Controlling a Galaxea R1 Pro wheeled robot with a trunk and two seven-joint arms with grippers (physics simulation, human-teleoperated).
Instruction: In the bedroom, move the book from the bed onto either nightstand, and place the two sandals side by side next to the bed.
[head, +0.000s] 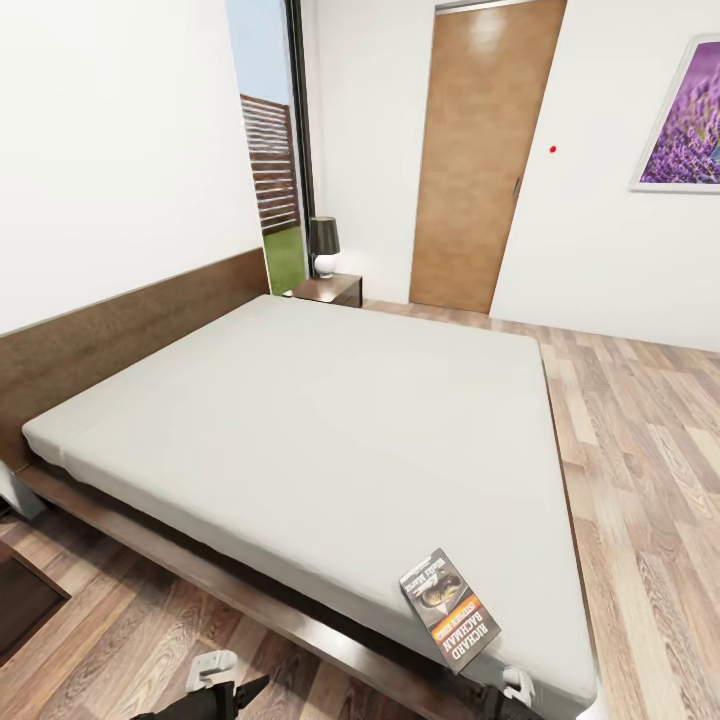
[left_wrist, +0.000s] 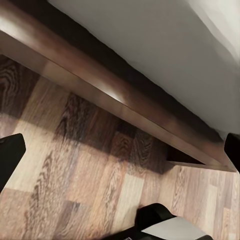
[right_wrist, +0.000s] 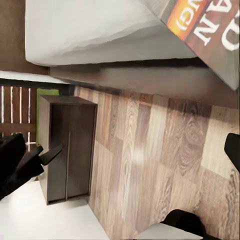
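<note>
Legible text, as I read it: book cover carries "RICHARD" in white block letters. Orange band holds small lettering, unreadable. My right wrist view shows partial white letters only.

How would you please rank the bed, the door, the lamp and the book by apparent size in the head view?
1. Bed
2. Door
3. Book, though nearness to the camera enlarges it
4. Lamp, far off, so this last pair is unsure

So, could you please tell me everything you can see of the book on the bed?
The book is a thin paperback lying flat, cover up, on the white mattress near the bed's near right corner. Its dark cover carries a photo, an orange band and white block lettering reading "RICHARD". It sits askew to the mattress edge, and nothing but the mattress touches it.
</note>
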